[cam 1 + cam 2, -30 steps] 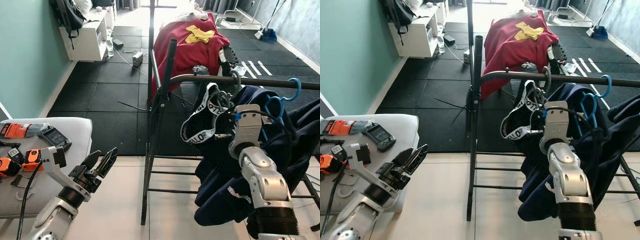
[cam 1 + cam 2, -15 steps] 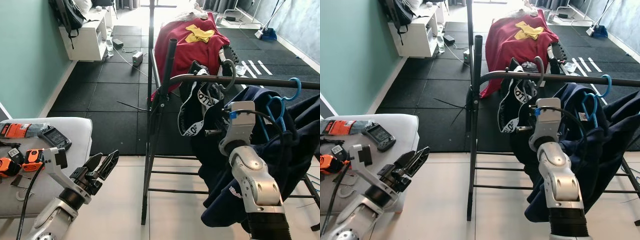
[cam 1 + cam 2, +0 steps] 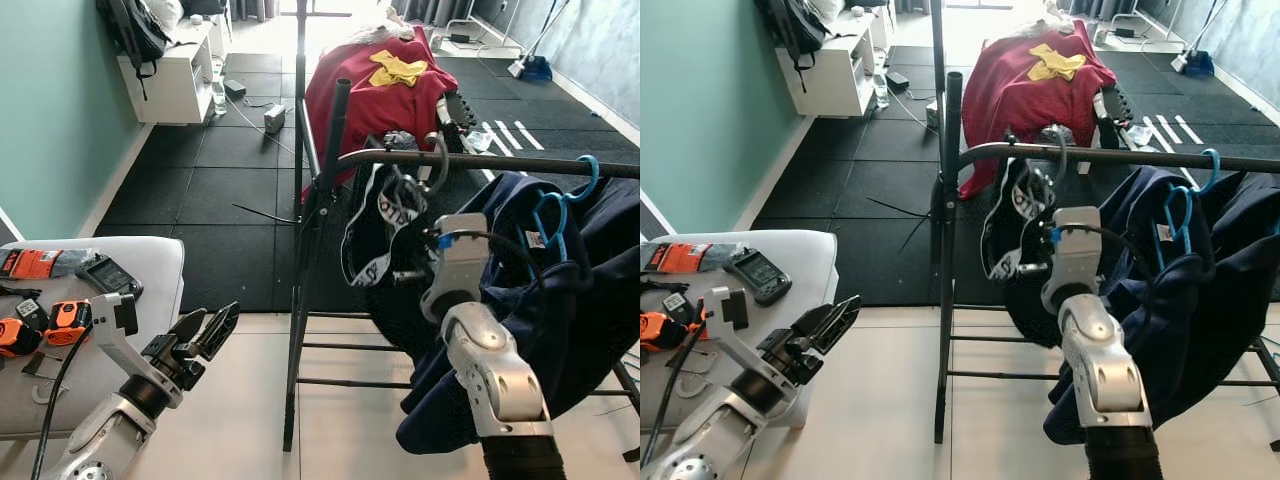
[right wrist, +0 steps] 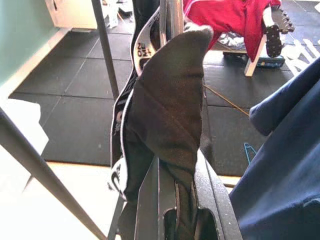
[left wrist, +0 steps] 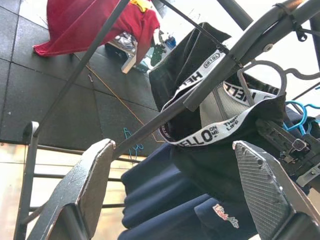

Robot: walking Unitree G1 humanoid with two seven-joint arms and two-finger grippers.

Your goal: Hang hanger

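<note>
A grey-hooked hanger [image 3: 439,152] carries black underwear [image 3: 372,238] with a white lettered waistband. Its hook curves across the dark rail [image 3: 520,163] of the clothes rack, near the rail's left end. My right gripper [image 4: 177,165] is shut on the hanger's lower part, with black cloth pinched between its fingers. It reaches up from below the rail. Low at the left, over the pale floor, my left gripper [image 3: 207,333] is open and holds nothing. The left wrist view looks up at the hanger [image 5: 260,75] between its two fingers [image 5: 87,182].
A blue hanger [image 3: 562,205] with navy clothes [image 3: 530,320] hangs on the rail just right of my arm. The rack's upright post [image 3: 318,230] stands at the left. A grey table [image 3: 150,265] with orange tools [image 3: 66,316] lies at the left. A red cloth [image 3: 375,90] lies beyond.
My right gripper has carried the hanger and underwear leftward along the rail, away from the blue hanger. The left arm has barely moved.
</note>
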